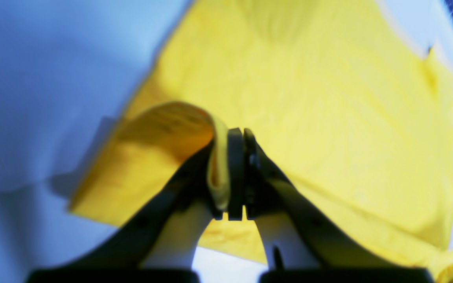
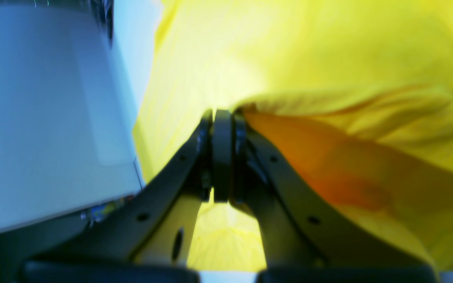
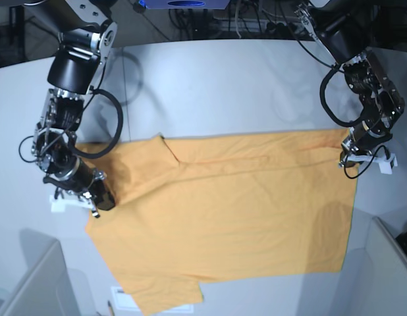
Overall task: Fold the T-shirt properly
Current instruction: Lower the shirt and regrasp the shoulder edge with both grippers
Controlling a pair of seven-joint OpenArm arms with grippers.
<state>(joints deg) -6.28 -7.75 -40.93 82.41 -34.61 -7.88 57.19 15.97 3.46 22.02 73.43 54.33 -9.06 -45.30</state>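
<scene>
The yellow-orange T-shirt (image 3: pixel 223 217) lies spread across the grey table (image 3: pixel 223 85), with a sleeve near the front edge. In the base view my left gripper (image 3: pixel 352 161) is at the shirt's right edge and my right gripper (image 3: pixel 101 197) at its left edge. The left wrist view shows the left gripper (image 1: pixel 239 135) shut on a raised fold of the T-shirt (image 1: pixel 328 98), with cloth pinched beside its pads. In the right wrist view the right gripper (image 2: pixel 222 114) is shut, and the T-shirt (image 2: pixel 309 47) bunches up against its right finger.
Cables (image 3: pixel 256 20) run along the back of the table. Grey box corners stand at the front left (image 3: pixel 26 283) and front right (image 3: pixel 388 270). A white label (image 3: pixel 121 299) peeks out beside the shirt's front edge.
</scene>
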